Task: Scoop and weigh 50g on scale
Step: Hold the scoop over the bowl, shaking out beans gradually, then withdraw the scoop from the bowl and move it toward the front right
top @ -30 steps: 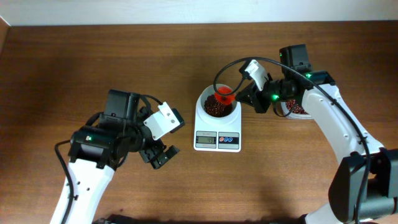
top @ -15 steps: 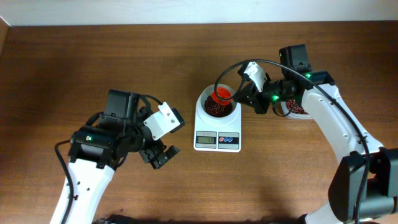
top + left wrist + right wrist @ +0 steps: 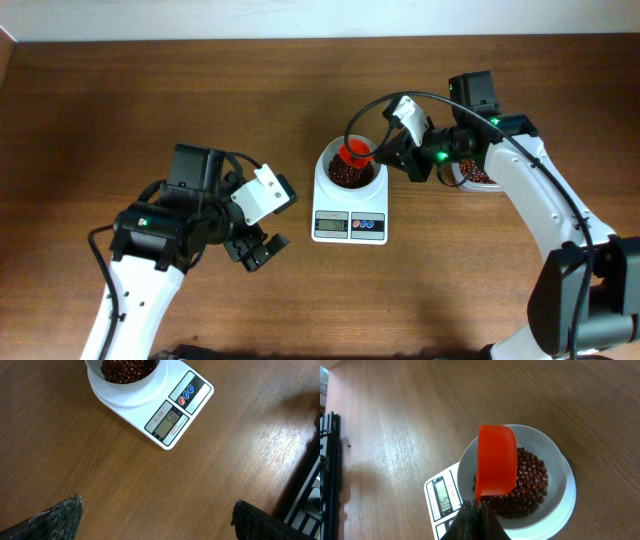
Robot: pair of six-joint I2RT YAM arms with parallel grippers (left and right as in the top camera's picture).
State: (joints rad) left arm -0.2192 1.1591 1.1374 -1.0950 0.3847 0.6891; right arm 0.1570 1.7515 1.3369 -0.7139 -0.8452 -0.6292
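The white scale (image 3: 350, 222) stands mid-table, its white bowl (image 3: 324, 172) holding red beans (image 3: 345, 178). My right gripper (image 3: 385, 157) is shut on the handle of a red scoop (image 3: 355, 153), which hangs tipped over the bowl. From the right wrist, the scoop (image 3: 496, 460) covers the left part of the bowl (image 3: 560, 467), gripper (image 3: 476, 510) below it. My left gripper (image 3: 258, 250) hangs open over bare wood to the left of the scale. In the left wrist view the scale (image 3: 172, 415) display reads what looks like 50, and the fingers (image 3: 60, 517) stand wide apart.
A tub of red beans (image 3: 480, 176) sits to the right of the scale, mostly hidden behind my right arm. Brown wooden table (image 3: 120, 100) all around; a pale wall runs along the far edge.
The red scoop has shifted slightly left over the bowl. The left arm has not moved.
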